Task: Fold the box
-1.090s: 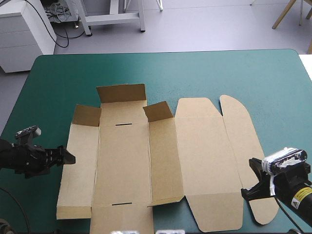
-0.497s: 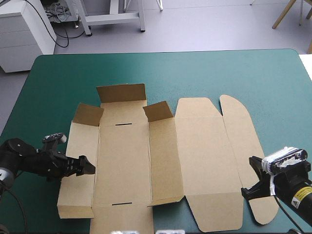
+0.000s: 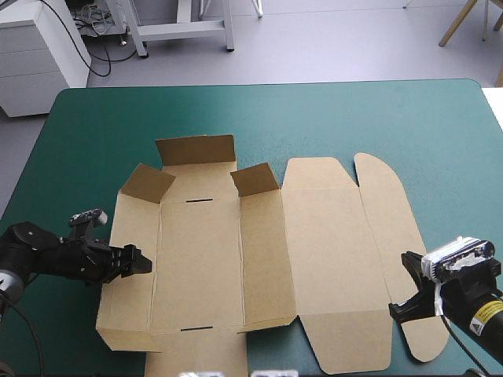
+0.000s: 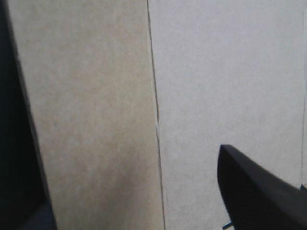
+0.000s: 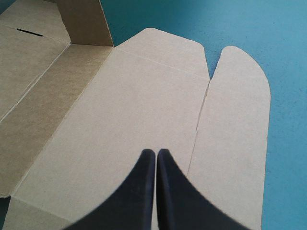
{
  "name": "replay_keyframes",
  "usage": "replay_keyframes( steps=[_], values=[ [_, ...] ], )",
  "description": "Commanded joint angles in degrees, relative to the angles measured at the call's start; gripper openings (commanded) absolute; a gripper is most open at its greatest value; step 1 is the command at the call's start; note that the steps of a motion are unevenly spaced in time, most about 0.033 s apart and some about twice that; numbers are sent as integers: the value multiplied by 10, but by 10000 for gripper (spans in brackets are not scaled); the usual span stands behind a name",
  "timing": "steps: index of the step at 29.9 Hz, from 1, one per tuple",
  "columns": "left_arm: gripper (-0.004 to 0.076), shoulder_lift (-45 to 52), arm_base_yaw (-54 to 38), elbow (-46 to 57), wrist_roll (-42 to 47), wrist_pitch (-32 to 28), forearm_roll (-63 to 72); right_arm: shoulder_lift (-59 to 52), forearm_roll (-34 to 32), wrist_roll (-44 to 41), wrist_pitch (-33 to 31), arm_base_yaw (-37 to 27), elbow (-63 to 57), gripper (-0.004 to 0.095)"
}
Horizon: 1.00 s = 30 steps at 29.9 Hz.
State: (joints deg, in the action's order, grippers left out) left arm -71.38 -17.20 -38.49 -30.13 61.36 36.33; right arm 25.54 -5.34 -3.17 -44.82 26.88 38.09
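I am holding my left gripper (image 3: 140, 263), fingers apart, at the left wall of the box (image 3: 204, 259), which is running near-to-far, while my right gripper (image 5: 156, 158) is idling, fingers together, at its near right.

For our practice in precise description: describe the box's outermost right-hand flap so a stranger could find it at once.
On the teal-green table lies the brown box, a cut sheet mostly flat. At its right end, close by the right gripper, is the flap: the only long, narrow panel with both ends rounded.
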Motion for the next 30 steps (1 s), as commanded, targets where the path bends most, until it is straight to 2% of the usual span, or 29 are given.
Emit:
replay_keyframes(
  steps=[1, 7, 10, 11, 20, 24, 30],
  values=[
    [412, 9, 5, -12, 3, 12, 42, 4, -6, 5, 46, -4, 14, -4],
    [190, 8, 5, -12, 3, 21, 45, 4, -6, 5, 48, -4, 14, -4],
    [20, 8, 5, -12, 3, 24, 43, 4, -6, 5, 48, -4, 14, -4],
    [-8, 8, 5, -12, 3, 24, 43, 4, -6, 5, 48, -4, 14, -4],
    [-10, 8, 5, -30, 2, 5, 35, 4, -6, 5, 48, -4, 14, -4],
    [-10, -2, 5, -81, -19, 14, 23, 4, -6, 5, 52, -4, 14, -4],
    [-10, -79, 17, -208, -18, 45, -39, 4, -4, 5, 55, -4, 14, -4]
  ],
)
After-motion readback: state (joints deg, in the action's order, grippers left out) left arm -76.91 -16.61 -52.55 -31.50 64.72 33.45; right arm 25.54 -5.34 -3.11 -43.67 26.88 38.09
